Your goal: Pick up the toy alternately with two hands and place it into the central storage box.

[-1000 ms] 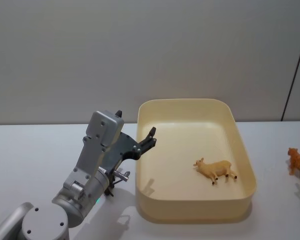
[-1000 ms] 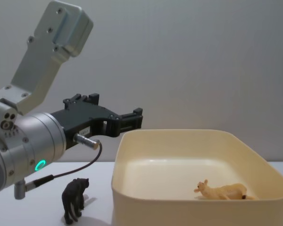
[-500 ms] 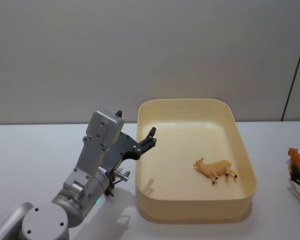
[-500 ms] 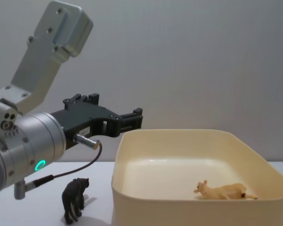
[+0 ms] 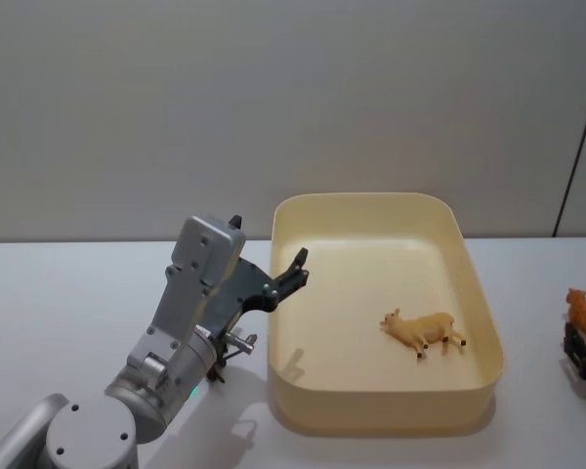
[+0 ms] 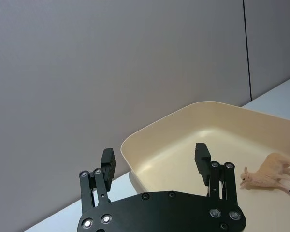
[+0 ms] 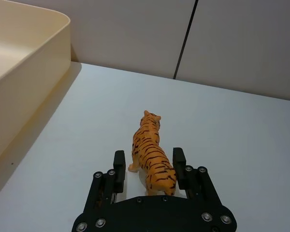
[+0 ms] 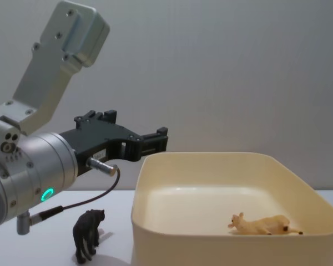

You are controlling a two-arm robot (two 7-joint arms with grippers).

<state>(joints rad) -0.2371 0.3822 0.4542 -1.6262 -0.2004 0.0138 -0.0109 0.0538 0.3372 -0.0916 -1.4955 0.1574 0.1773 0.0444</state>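
Observation:
An orange striped tiger toy (image 7: 151, 154) stands on the white table to the right of the central storage box (image 5: 383, 411), a cream-yellow tub. My right gripper (image 7: 149, 162) is open, its fingers on either side of the tiger's hindquarters, with a small gap on one side. In the head view this gripper (image 5: 584, 354) sits at the right edge under the tiger (image 5: 583, 313). My left gripper (image 5: 295, 266) hangs open and empty over the box's left rim (image 6: 159, 126). A tan animal toy (image 5: 422, 330) lies on its side inside the box.
A small black animal figure (image 8: 89, 234) stands on the table left of the box wall (image 8: 211, 249), below my left arm. A grey wall runs behind the table. Bare white tabletop (image 7: 241, 135) lies beyond the tiger.
In the head view my right gripper has crept in from the right edge and settled around the tiger's rear. The left arm and the tan toy stay put.

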